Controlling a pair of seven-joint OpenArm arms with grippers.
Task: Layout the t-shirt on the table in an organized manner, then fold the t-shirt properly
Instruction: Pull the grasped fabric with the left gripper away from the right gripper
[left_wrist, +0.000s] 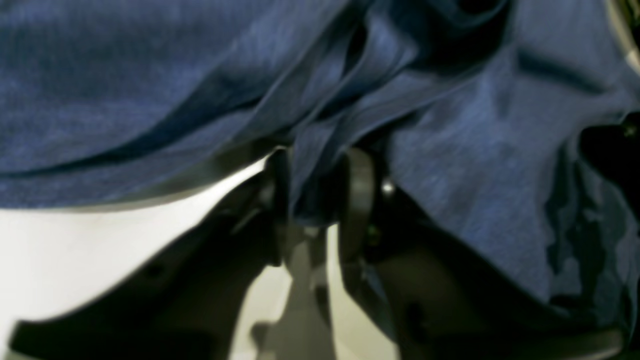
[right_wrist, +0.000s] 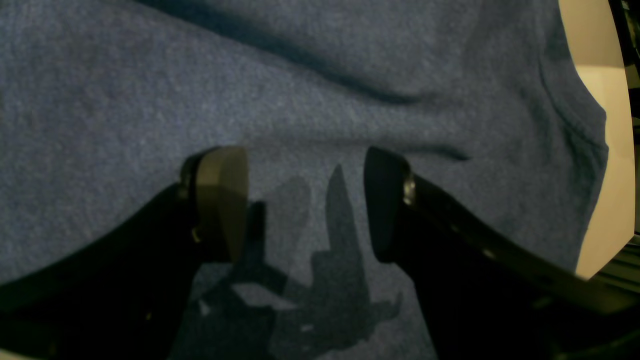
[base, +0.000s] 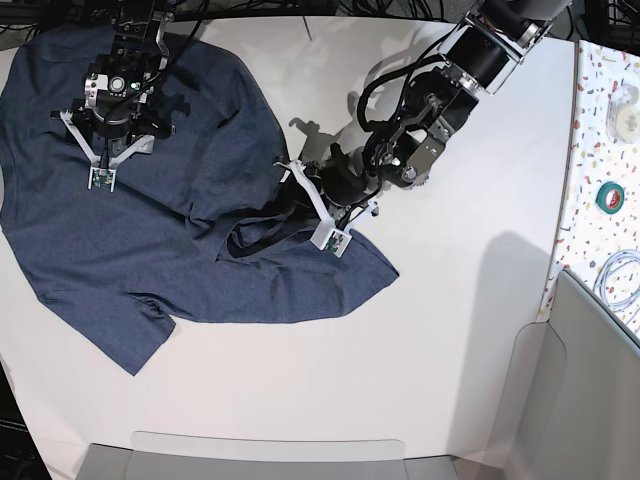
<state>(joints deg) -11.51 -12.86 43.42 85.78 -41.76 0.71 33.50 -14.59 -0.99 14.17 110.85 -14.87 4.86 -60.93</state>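
Note:
The dark navy t-shirt (base: 130, 250) lies spread on the white table (base: 450, 330), its right part bunched and folded over near the middle. My left gripper (left_wrist: 320, 192) is closing on a bunched fold of the t-shirt (left_wrist: 450, 165); in the base view it (base: 300, 200) sits at the shirt's rumpled right edge. My right gripper (right_wrist: 305, 200) is open, fingers apart well above flat shirt cloth (right_wrist: 150, 90); in the base view it (base: 105, 150) hovers over the shirt's upper left. No lettering shows.
A speckled surface (base: 610, 170) at the right edge holds a green tape roll (base: 611, 194) and cables (base: 620, 280). A grey panel (base: 590, 390) stands at the lower right. A grey ledge (base: 270, 455) runs along the front edge.

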